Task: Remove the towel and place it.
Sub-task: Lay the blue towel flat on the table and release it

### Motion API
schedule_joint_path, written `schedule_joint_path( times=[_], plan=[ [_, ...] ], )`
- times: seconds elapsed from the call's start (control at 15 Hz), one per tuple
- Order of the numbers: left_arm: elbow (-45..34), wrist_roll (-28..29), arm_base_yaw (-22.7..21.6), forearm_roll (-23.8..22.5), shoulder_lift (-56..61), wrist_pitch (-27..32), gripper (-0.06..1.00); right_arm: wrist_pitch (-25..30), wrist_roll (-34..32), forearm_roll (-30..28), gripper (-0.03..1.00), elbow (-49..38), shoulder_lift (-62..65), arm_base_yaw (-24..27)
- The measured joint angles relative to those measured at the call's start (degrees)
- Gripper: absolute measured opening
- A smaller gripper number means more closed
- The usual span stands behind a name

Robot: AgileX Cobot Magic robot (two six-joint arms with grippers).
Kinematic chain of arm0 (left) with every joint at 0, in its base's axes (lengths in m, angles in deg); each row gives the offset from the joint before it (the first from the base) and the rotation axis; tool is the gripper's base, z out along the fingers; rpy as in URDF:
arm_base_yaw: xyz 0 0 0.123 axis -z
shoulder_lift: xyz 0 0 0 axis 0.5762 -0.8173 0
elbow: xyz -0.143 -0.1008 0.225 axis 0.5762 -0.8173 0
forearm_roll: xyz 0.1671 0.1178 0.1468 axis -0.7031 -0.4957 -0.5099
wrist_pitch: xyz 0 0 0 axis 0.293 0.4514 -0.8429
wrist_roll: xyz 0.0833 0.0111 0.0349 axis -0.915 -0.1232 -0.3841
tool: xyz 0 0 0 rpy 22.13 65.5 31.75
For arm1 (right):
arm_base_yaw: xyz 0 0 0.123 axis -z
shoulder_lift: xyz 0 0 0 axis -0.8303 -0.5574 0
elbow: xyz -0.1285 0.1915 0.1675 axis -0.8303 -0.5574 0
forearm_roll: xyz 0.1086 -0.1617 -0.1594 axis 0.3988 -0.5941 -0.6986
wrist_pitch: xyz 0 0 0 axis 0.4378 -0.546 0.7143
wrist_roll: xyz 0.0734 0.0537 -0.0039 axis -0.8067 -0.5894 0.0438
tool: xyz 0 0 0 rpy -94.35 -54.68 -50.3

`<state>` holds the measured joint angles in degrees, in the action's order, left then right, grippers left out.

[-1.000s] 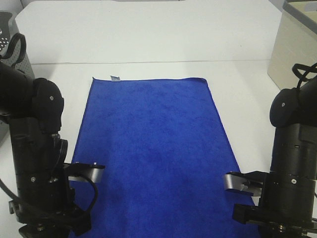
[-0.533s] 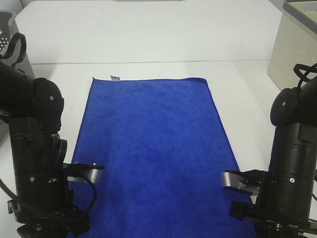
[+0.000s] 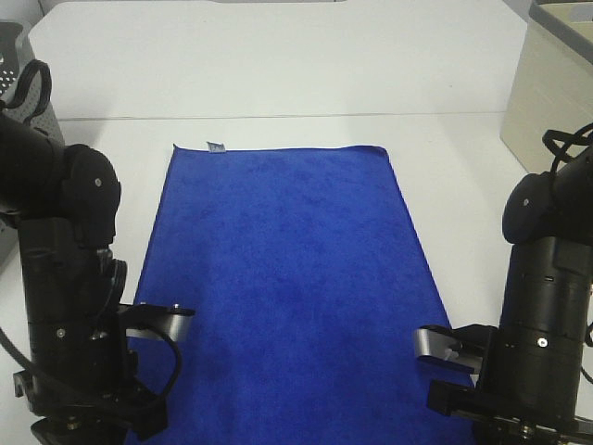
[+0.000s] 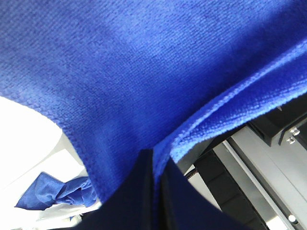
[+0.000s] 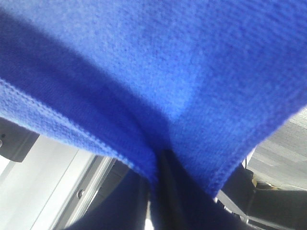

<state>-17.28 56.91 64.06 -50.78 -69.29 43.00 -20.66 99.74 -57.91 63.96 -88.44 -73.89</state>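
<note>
The left pincer (image 4: pixel 156 157) pinches the towel (image 4: pixel 144 72) at its folded, hemmed edge.

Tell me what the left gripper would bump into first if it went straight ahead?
Likely the towel: the left gripper has its jaws shut on its edge, and blue cloth fills the way ahead.

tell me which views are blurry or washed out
Exterior high: sharp, the white table washed out, a faint shadow on the towel by the left arm. Left wrist: towel weave crisp, dark jaws blurred. Right wrist: towel weave fairly sharp, the jaws and nearest cloth blurred.
</note>
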Motion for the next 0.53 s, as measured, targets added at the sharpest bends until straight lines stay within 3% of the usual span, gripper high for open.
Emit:
schedule_joint_path(
  times=[0.4,0.53],
  plan=[
    [0.1,0.2,0.0,0.1,0.0,0.2,0.09,0.0,0.0,0.2,0.16,0.0,0.0,0.0],
    [0.1,0.3,0.0,0.8,0.0,0.2,0.17,0.0,0.0,0.2,0.21,0.0,0.0,0.0]
  ],
)
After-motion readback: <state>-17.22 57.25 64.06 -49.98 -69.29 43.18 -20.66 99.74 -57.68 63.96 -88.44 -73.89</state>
